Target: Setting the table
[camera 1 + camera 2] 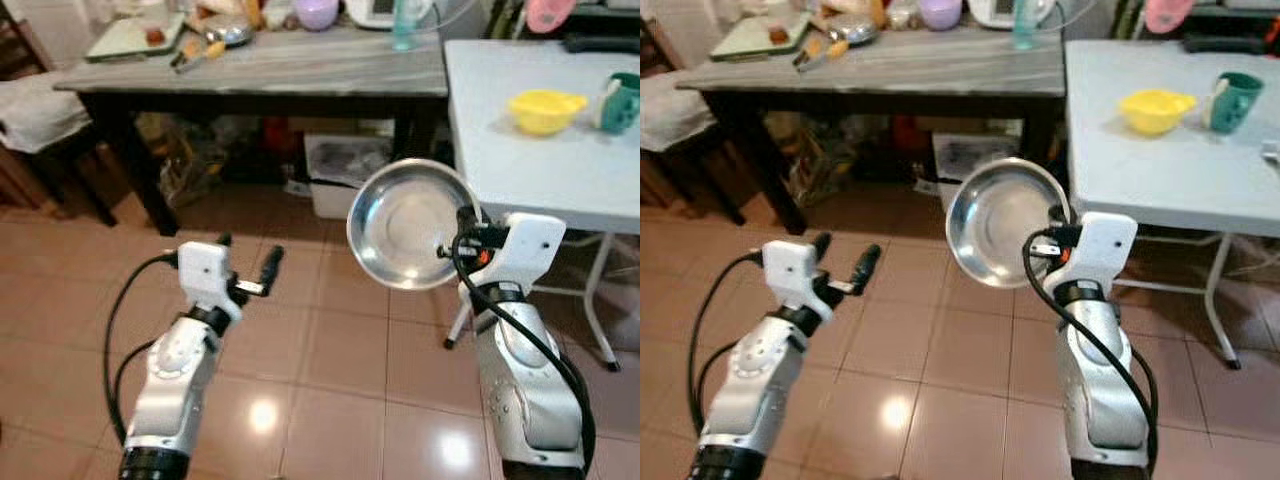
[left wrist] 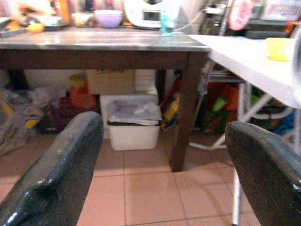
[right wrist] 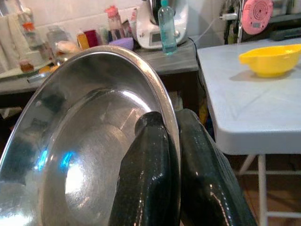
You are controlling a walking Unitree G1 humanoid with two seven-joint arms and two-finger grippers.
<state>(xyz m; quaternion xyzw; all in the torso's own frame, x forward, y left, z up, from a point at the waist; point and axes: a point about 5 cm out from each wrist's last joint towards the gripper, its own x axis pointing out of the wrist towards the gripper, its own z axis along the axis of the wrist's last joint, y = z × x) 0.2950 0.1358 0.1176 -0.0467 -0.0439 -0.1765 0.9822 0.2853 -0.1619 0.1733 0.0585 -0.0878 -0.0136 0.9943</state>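
Note:
My right gripper [image 1: 466, 232] is shut on the rim of a round steel bowl [image 1: 405, 223], held up on edge above the tiled floor, just left of the white table [image 1: 550, 160]. In the right wrist view both black fingers [image 3: 146, 179] pinch the bowl [image 3: 84, 155] rim. A yellow bowl [image 1: 545, 110] and a teal mug [image 1: 622, 103] stand on the white table. My left gripper [image 1: 248, 255] is open and holds nothing, raised over the floor in front of the dark table [image 1: 270, 65].
The dark grey table carries a purple bowl [image 1: 316, 12], a tray [image 1: 135, 35], utensils and a clear bottle [image 1: 403, 22]. A white bin [image 1: 345, 172] and bags sit under it. A chair with a white cloth [image 1: 35, 110] stands at the left.

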